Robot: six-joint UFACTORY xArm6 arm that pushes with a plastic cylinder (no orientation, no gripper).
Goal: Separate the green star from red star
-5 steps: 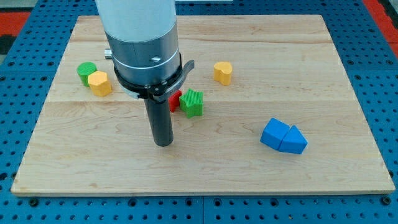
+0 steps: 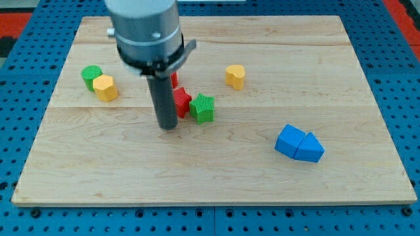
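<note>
The green star point(image 2: 204, 108) sits near the middle of the wooden board point(image 2: 216, 177). The red star point(image 2: 182, 101) touches its left side. My tip point(image 2: 168, 126) rests on the board just left of and slightly below the red star, close to it; contact cannot be told. The rod hides part of the red star's left edge. Another red block point(image 2: 174, 78) peeks out behind the rod above the red star; its shape is hidden.
A green cylinder point(image 2: 91, 75) and a yellow block point(image 2: 105, 87) touch at the view's left. A yellow block point(image 2: 235, 76) lies up and right of the stars. Two blue blocks point(image 2: 299, 144) sit together at the lower right.
My tip has moved toward the view's top and slightly left, now beside the red star. More of the red star and a second red block now show. The blocks have not moved.
</note>
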